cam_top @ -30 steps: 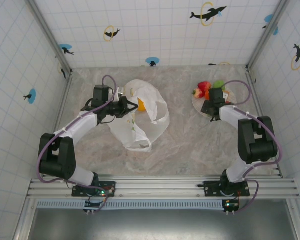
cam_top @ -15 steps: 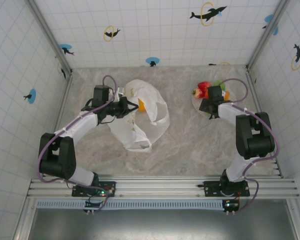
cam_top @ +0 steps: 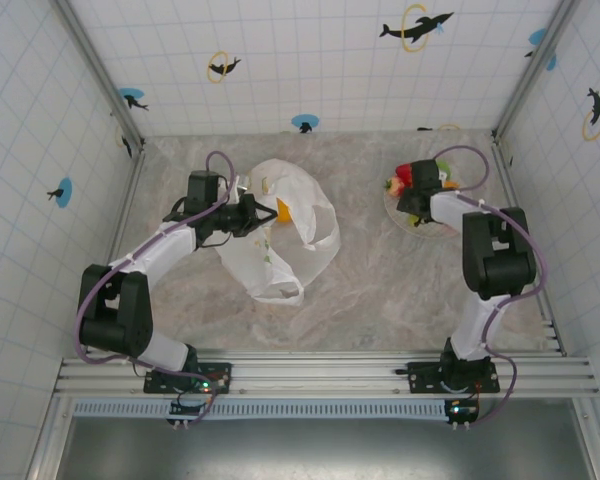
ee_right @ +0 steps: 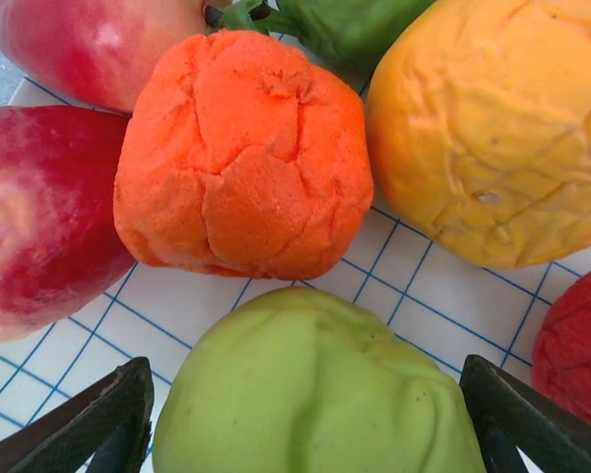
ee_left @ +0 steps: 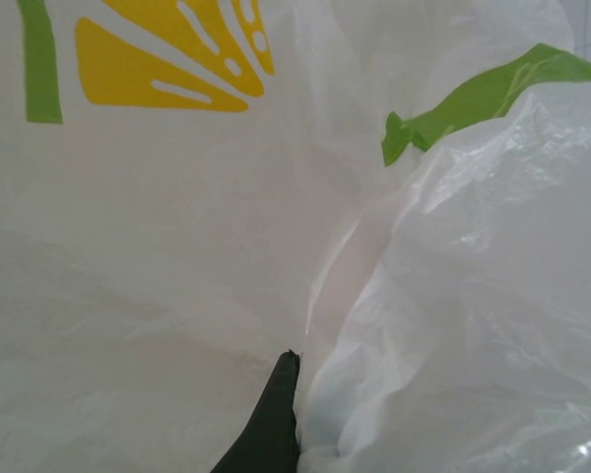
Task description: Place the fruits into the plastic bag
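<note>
The white plastic bag [cam_top: 285, 240], printed with yellow citrus and green leaves, lies left of centre. My left gripper [cam_top: 252, 214] is shut on its upper edge; in the left wrist view a dark finger [ee_left: 276, 424] presses into the crinkled plastic bag [ee_left: 177, 246]. The fruits sit on a checked plate [cam_top: 427, 224] at the back right. My right gripper [cam_top: 417, 192] hangs over them, open. Its fingers [ee_right: 89, 424] straddle a light green fruit [ee_right: 315, 384]. Beyond it lie an orange fruit [ee_right: 241, 153], a yellow-orange one [ee_right: 492, 128], a red apple [ee_right: 34, 217] and a round red fruit [ee_right: 576, 345].
Tiled walls with metal corner posts [cam_top: 95, 70] enclose the marble table [cam_top: 380, 290]. The plate [ee_right: 414, 286] stands close to the right wall. A pinkish-red fruit [ee_right: 89, 44] and a dark green one [ee_right: 355, 25] crowd the plate's far side.
My right gripper has moved farther back over the plate and down onto the fruits, and its jaws have narrowed a little. The left arm and the bag have stayed still.
</note>
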Robot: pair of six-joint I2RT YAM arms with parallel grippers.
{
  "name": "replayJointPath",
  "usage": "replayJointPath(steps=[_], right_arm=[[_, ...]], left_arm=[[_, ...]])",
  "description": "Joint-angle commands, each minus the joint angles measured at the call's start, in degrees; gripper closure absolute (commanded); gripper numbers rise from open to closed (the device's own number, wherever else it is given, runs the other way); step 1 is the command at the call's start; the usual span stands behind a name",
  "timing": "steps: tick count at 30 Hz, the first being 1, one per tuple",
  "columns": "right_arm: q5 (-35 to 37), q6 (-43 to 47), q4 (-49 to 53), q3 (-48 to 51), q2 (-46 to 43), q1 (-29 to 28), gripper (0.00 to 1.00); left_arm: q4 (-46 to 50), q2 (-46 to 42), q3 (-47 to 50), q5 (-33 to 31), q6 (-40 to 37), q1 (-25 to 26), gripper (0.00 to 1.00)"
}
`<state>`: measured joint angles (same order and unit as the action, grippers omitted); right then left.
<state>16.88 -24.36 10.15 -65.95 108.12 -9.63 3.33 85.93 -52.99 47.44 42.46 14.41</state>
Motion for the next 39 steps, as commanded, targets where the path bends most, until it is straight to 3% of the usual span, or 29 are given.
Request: replayJointPath(steps=[1, 12, 18, 22, 27, 32, 36, 39], right_arm=[[1.74, 0.87, 1.33, -2.5, 1.77, 0.23, 0.2], [1.96, 2.47, 0.53, -0.64, -0.31, 0.22, 0.34], [-2.54, 3.65, -3.76, 7.08, -10.72, 0.08, 0.41], [-10.87, 6.19, -9.72, 16.98, -22.42, -1.51, 0.44], [-17.72, 10.14, -10.46, 26.4, -36.08, -7.51, 0.47], [-22.6, 14.43, -10.15, 33.66, -45.86, -17.8, 0.46], [-23.83, 16.12, -14.07, 37.81, -47.96, -27.7, 0.46], [-22.28, 17.67, -19.51, 37.82, -44.83, -34.31, 0.47]], left_arm=[[-0.23, 0.33, -0.1, 1.28, -0.62, -0.12, 1.0], [-0.04, -0.67, 0.92, 1.1, -0.42, -0.21, 1.0], [0.45, -1.89, 1.04, 0.29, -0.11, -0.18, 1.0], [0.49, -2.25, 1.1, -0.42, 0.39, -0.18, 1.0], [0.18, -2.52, 1.02, -0.99, 1.18, 0.18, 1.0], [-0.43, -2.61, 1.05, -1.8, 1.77, 0.77, 1.0], [-0.92, -2.1, 1.04, -2.27, 2.19, 1.41, 1.0], [-0.96, -1.82, 0.7, -2.52, 2.54, 2.08, 1.0]])
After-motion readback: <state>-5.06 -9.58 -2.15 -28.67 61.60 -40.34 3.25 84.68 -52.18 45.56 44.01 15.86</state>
